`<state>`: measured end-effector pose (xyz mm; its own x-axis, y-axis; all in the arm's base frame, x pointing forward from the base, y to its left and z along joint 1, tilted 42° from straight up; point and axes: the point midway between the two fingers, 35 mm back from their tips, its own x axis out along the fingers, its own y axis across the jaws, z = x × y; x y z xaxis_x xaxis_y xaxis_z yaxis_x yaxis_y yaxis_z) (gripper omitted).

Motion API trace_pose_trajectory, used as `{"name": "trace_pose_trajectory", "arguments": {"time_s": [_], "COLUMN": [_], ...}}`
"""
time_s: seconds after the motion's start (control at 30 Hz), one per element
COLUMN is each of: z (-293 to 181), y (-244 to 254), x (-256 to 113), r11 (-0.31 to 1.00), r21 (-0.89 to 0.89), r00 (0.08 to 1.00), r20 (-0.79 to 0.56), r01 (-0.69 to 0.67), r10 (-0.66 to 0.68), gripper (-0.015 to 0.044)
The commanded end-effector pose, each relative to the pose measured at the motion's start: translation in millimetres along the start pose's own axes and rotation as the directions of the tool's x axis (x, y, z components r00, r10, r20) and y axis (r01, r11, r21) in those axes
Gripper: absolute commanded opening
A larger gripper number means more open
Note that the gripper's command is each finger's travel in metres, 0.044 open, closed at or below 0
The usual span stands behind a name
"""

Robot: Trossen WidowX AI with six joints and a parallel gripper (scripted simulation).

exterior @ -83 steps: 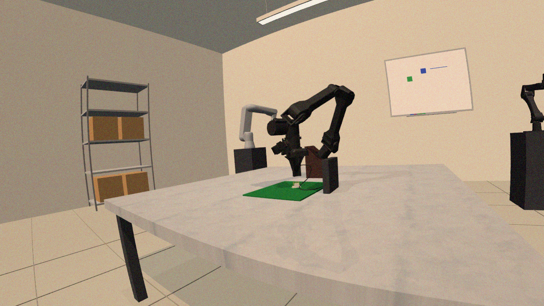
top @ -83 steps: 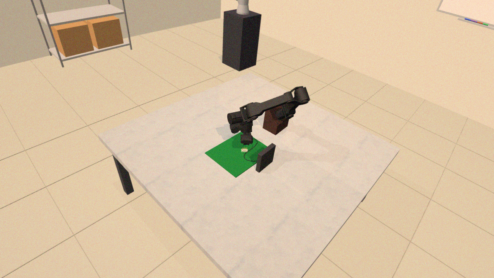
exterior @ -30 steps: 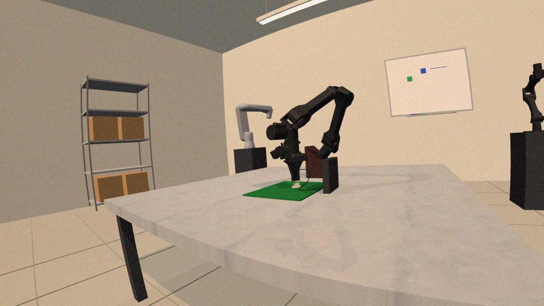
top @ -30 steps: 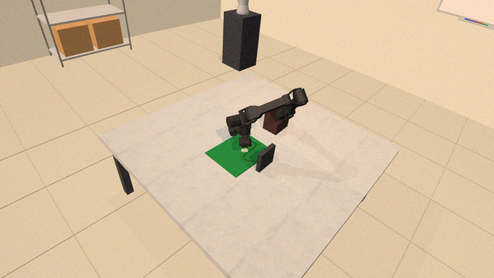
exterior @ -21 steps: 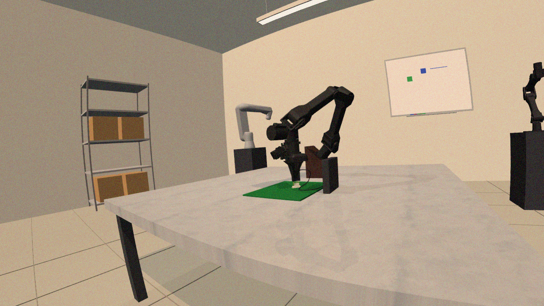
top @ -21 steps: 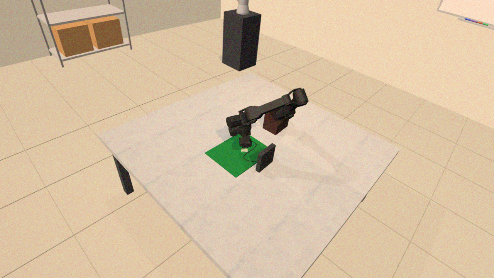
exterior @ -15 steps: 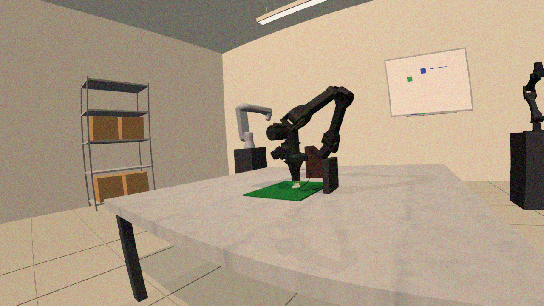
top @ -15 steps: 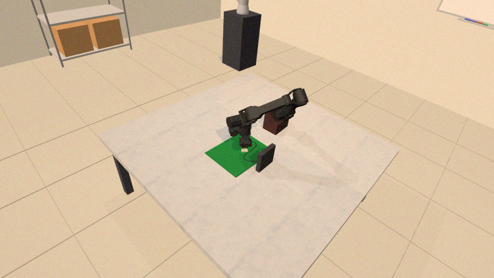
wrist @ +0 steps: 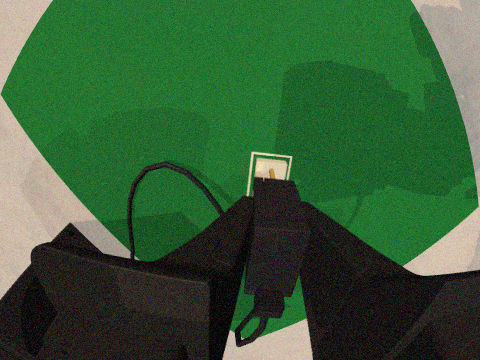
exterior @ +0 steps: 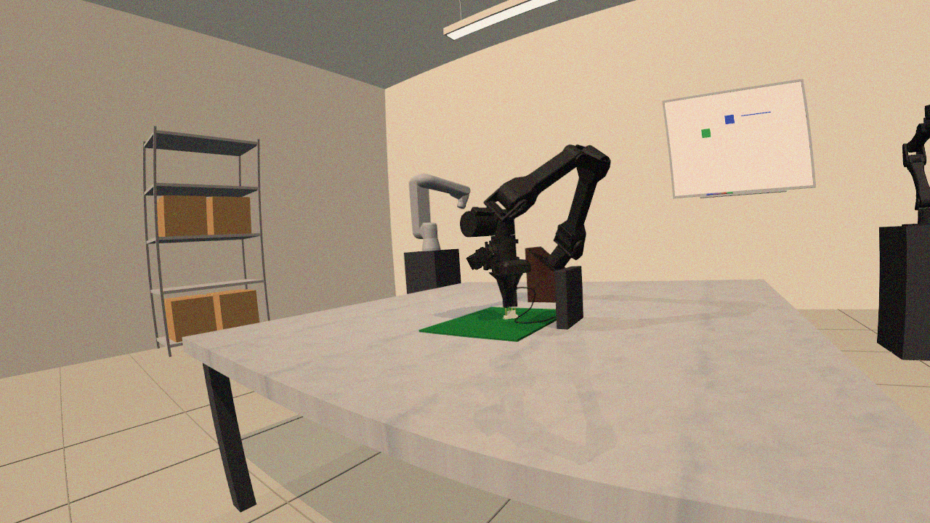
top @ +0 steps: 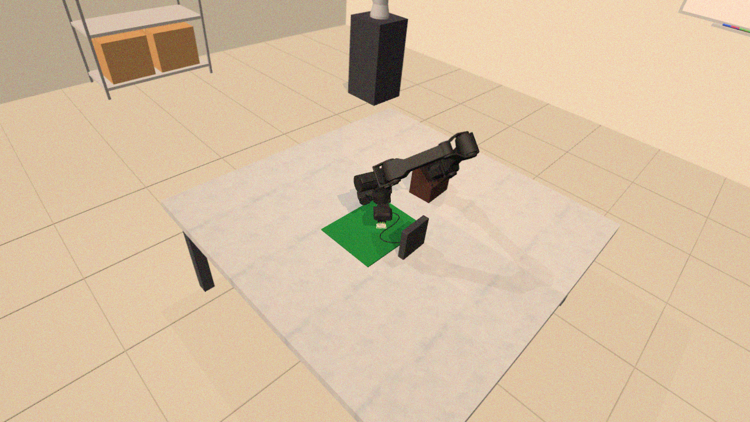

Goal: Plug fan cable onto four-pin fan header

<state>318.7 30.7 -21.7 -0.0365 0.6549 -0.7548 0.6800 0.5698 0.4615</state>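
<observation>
My gripper point(top: 381, 220) point(exterior: 509, 305) point(wrist: 273, 209) points down over the green board point(top: 345, 229) point(exterior: 455, 330) point(wrist: 150, 60), shut on the black plug point(wrist: 277, 257). The white four-pin header point(top: 381, 225) point(exterior: 510, 315) point(wrist: 270, 166) is directly below the fingertips. In the wrist view the plug hides most of it; one gold pin and part of the white base show past the plug's far end. The plug looks above the header and not seated, though the exact gap is unclear. The thin black cable point(exterior: 534, 298) point(wrist: 166, 164) loops beside the gripper to the fan.
The dark upright fan point(top: 413, 237) point(exterior: 569, 298) stands at the board's right edge, close to the gripper. A brown block point(top: 429, 186) point(exterior: 540, 276) stands behind, near the arm's base. The marble table point(top: 314, 293) point(exterior: 422, 390) surrounds the board.
</observation>
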Motion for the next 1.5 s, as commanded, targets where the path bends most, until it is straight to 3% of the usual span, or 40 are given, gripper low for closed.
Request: {"name": "trace_pose_trajectory", "arguments": {"time_s": [0.0,1.47], "z": [-0.3,-0.9], "y": [-0.5,-0.7], "x": [-0.3,6.8], "r11": [1.000,1.000], "r21": [0.006,0.007], "r00": [1.000,1.000], "r20": [-0.001,-0.002], "r01": [-0.006,-0.006], "r10": [0.006,0.006], "gripper": [0.0000,0.0000]}}
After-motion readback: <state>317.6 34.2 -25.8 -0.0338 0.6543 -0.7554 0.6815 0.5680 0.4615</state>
